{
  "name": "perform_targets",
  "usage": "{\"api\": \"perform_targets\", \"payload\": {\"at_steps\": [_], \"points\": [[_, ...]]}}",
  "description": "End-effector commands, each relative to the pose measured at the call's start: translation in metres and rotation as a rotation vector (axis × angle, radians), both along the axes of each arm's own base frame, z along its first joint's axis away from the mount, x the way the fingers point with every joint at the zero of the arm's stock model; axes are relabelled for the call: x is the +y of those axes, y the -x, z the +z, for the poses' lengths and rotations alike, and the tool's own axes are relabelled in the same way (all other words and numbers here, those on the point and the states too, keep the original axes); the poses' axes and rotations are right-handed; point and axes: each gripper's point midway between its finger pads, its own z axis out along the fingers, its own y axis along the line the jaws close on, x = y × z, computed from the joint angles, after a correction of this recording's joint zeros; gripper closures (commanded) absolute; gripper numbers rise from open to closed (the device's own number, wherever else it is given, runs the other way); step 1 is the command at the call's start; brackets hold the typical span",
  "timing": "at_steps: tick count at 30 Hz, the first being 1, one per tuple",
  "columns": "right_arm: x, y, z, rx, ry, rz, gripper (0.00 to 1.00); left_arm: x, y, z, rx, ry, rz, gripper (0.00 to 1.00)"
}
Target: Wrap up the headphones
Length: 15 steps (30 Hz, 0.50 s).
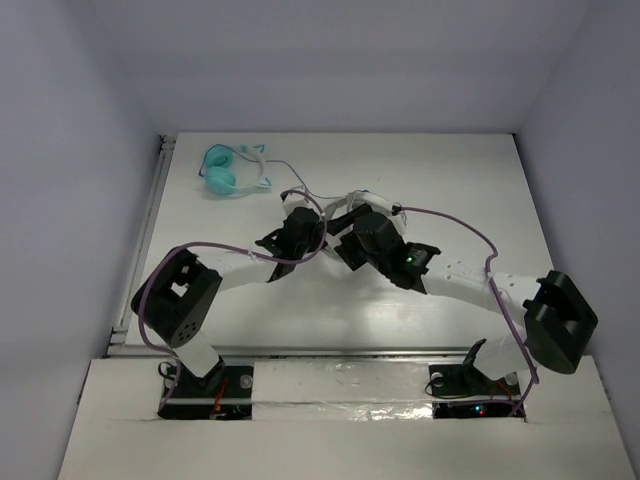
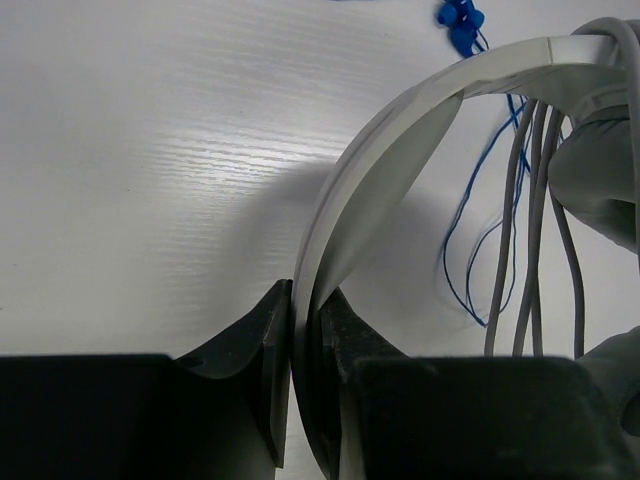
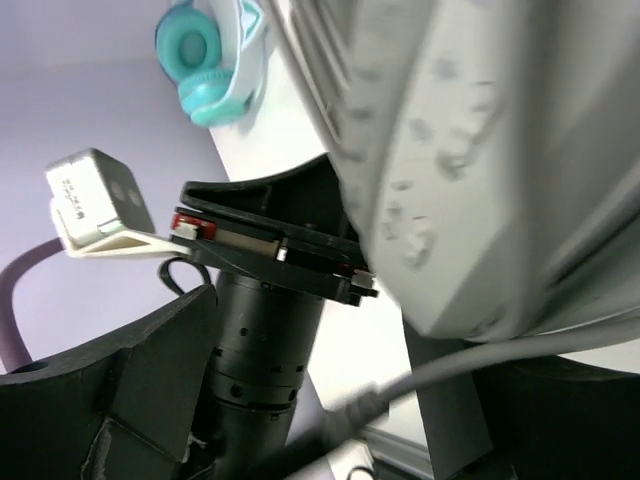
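Left wrist view, lower middle: we see the left gripper (image 2: 305, 310) clenched on the headband of the headphones (image 2: 400, 130), which arches to the upper right, with the grey cable (image 2: 535, 220) looped beside it over the table (image 2: 150, 150). In the right wrist view the right gripper (image 3: 360, 410) is spread wide, and its lower-left finger stands clear of the blurred headphones filling the right. The teal headphones (image 3: 205, 60) lie at upper left.
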Motion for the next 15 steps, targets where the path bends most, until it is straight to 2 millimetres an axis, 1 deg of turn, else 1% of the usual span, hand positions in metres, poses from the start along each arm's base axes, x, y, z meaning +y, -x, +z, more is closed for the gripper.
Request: {"api": "perform_targets", "payload": {"at_steps": [1,3,4,6,7,8,9,10,11,12,13,14,15], "points": [[-0.007,-0.029,0.059,-0.127,-0.110,-0.110,0.20,-0.034,0.009,0.010,-0.002,0.044,-0.154,1.00],[-0.009,-0.031,0.062,-0.128,-0.135,-0.133,0.16,-0.032,0.010,0.006,0.001,0.045,-0.145,1.00],[-0.007,-0.030,0.063,-0.125,-0.150,-0.132,0.12,-0.026,0.004,0.003,0.008,0.049,-0.130,1.00],[-0.006,-0.028,0.069,-0.129,-0.185,-0.123,0.08,-0.026,0.002,0.003,0.018,0.058,-0.136,1.00],[-0.007,-0.026,0.068,-0.131,-0.199,-0.122,0.07,-0.021,-0.002,0.002,0.021,0.055,-0.122,1.00],[-0.010,-0.022,0.079,-0.151,-0.231,-0.118,0.06,-0.018,-0.007,0.004,0.020,0.060,-0.114,1.00],[-0.014,-0.021,0.082,-0.162,-0.240,-0.126,0.05,-0.017,-0.006,0.003,0.024,0.057,-0.115,1.00],[-0.020,-0.019,0.081,-0.165,-0.233,-0.141,0.03,-0.014,-0.009,0.005,0.017,0.057,-0.108,1.00],[-0.027,-0.019,0.084,-0.181,-0.209,-0.156,0.03,-0.013,-0.010,0.005,0.012,0.053,-0.104,1.00],[-0.040,-0.020,0.095,-0.208,-0.198,-0.199,0.02,-0.012,-0.009,0.005,0.015,0.051,-0.105,1.00],[-0.050,-0.022,0.093,-0.205,-0.163,-0.225,0.01,-0.012,-0.009,0.005,0.014,0.052,-0.104,1.00],[-0.055,-0.021,0.098,-0.229,-0.133,-0.232,0.01,-0.012,-0.009,0.006,0.013,0.054,-0.103,1.00],[-0.071,-0.022,0.097,-0.234,-0.071,-0.263,0.01,-0.011,-0.009,0.005,0.015,0.045,-0.100,1.00]]}}
